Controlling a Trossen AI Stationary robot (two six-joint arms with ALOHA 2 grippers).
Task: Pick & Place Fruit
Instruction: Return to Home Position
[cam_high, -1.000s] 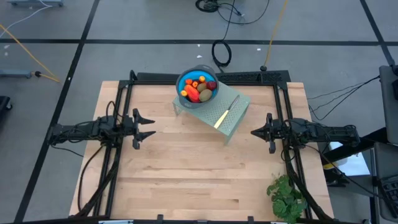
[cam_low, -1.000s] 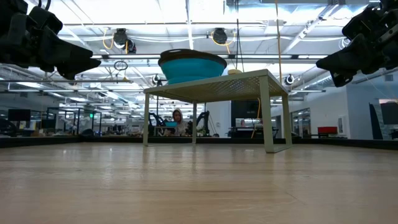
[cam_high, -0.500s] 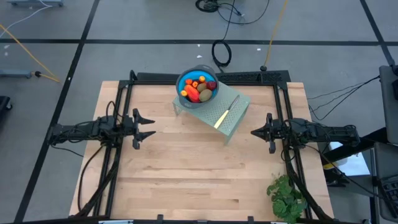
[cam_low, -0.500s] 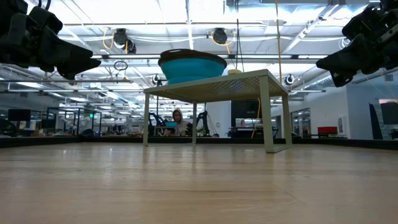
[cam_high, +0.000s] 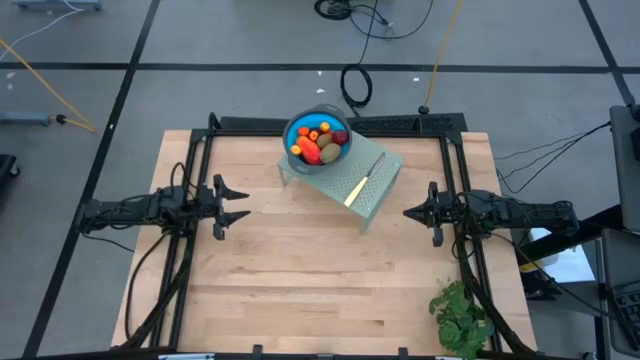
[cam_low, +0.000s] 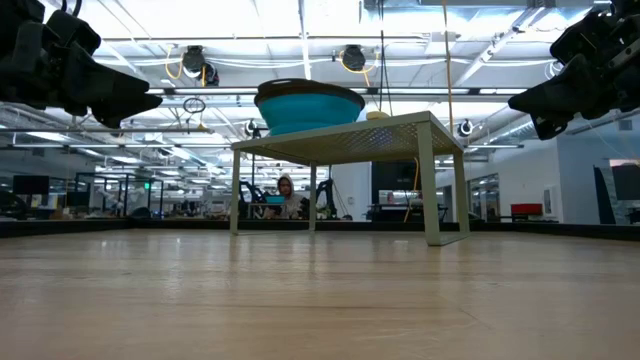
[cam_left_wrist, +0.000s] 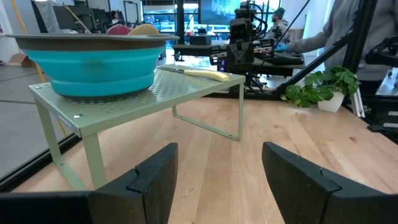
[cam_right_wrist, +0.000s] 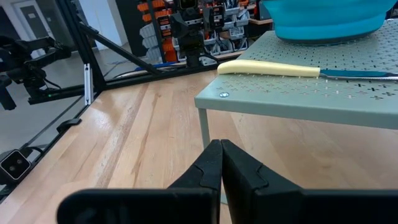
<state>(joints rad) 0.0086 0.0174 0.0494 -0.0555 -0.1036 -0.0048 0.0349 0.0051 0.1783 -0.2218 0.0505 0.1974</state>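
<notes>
**On the shelf sits the fruit, with both arms out at the sides**

From above, the fruit (cam_high: 320, 142) lies heaped in the blue strainer bowl (cam_high: 293, 128). The bowl sits on the far-left corner of the pale green shelf (cam_high: 380, 195). The yellow-handled knife (cam_high: 362, 181) lies slantwise on the shelf, beside the bowl but not touching it. The left gripper (cam_high: 243, 202) hangs over the left side of the table (cam_high: 300, 290) and the right gripper (cam_high: 407, 211) over its right. Both point inward, apart from the shelf. A leafy plant (cam_high: 462, 315) stands at the near-right corner.

At table height, the bowl rides on the shelf's left end. Both grippers hover high at the picture's edges with bare wood beneath them.

Past the left wrist, that arm's fingers (cam_left_wrist: 155, 180) stand spread with nothing between them. Past the right wrist, the fingers (cam_right_wrist: 211, 168) are pressed together and empty, and the shelf's corner and the knife's handle lie close ahead.

The placing looks finished, and the arms seem at or near rest. The main risk is the right arm, the nearer of the two to the shelf. If it swung inward it could clip a shelf leg, jolting the knife off the edge or shifting the corner-set bowl so that fruit spills.
</notes>
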